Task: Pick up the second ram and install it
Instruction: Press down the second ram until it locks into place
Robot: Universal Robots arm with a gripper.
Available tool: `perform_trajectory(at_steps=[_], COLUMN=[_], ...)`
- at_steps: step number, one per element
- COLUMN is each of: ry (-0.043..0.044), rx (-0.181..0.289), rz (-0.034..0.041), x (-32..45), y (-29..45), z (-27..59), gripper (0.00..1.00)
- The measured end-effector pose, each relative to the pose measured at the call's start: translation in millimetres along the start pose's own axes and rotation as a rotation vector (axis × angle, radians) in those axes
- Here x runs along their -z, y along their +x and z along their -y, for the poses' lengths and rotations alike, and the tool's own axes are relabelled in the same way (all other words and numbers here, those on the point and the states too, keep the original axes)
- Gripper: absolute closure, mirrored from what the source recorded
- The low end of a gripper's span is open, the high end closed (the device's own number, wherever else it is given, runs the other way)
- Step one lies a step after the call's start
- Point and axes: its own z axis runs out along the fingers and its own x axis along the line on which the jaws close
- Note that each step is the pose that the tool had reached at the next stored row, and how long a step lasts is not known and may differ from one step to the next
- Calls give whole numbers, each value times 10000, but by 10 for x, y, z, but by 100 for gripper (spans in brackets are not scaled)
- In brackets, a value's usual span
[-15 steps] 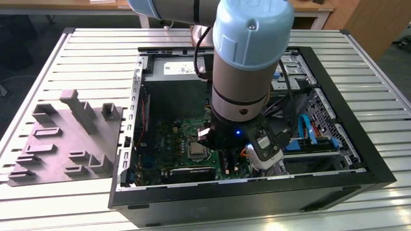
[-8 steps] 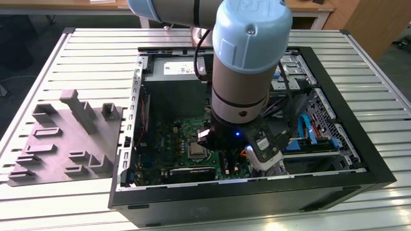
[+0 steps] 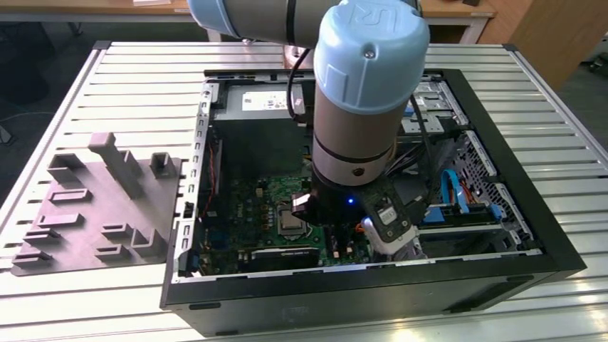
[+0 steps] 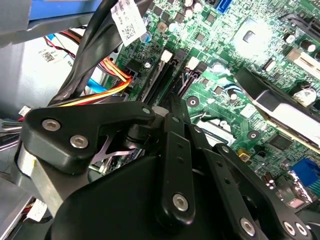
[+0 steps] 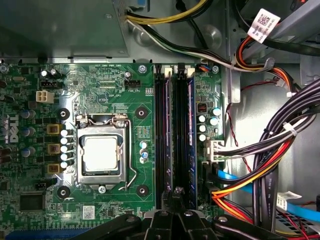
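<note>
gripper: fingers pressed together — low over the slot strips of the green circuit board
second ram: seated upright in the strip beside

Silver arm with pale-blue caps; black, screw-studded hand.

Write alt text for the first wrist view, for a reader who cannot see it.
Looking straight down on a green motherboard inside an open computer case, the black gripper sits over the long black memory slots, two of which hold ram sticks seated on edge. A bare metal processor sits in its socket, and bundled cables run along the opposite side.
</note>
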Motion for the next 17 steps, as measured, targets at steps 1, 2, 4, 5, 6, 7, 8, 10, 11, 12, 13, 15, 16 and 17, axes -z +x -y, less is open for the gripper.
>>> perform_trajectory(at_steps=[1,2,4,5,6,7,8,10,11,12,13,15,16,17], ry=[-4,-5,-5,-5,-4,-5,-5,-5,-9,-6,-3,-3,-4,-5], rx=[0,0,0,0,0,0,0,0,0,0,0,0,0,0], rz=[1,1,1,1,1,1,1,1,3,2,1,1,1,1], x=[-3,-3,-3,-3,-3,-4,-4,-9,-15,-18,-21,-22,-23,-23], y=[0,0,0,0,0,0,0,0,0,0,1,1,1,1], z=[-1,-1,-1,-1,-1,-1,-1,0,0,0,0,0,0,0], gripper=[90,90,90,90,90,90,90,90,90,90,90,90,90,90])
